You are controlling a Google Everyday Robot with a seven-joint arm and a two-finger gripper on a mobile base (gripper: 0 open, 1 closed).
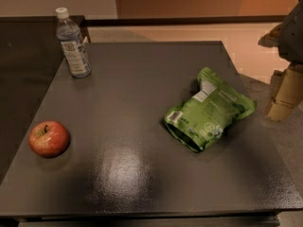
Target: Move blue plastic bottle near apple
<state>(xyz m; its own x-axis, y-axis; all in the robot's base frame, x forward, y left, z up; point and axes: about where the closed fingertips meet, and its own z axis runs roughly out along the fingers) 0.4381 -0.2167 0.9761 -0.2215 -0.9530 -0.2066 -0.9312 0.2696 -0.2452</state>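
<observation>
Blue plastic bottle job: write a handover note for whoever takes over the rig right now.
The hand is at the right edge of view, beyond the table, touching neither item.
The blue plastic bottle stands upright at the far-left corner.
The apple sits near-left, well apart from it.
A green snack bag lies right of centre.
Done: bottle not yet moved.
Left: grasp the bottle and set it beside the apple.

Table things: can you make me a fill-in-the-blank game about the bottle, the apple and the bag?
1. The blue plastic bottle has a ____ cap.
2. The apple is mostly ____.
3. The bag is coloured ____.
4. The gripper hovers off the table at the picture's ____ edge.

Missing words: white; red; green; right.
</observation>
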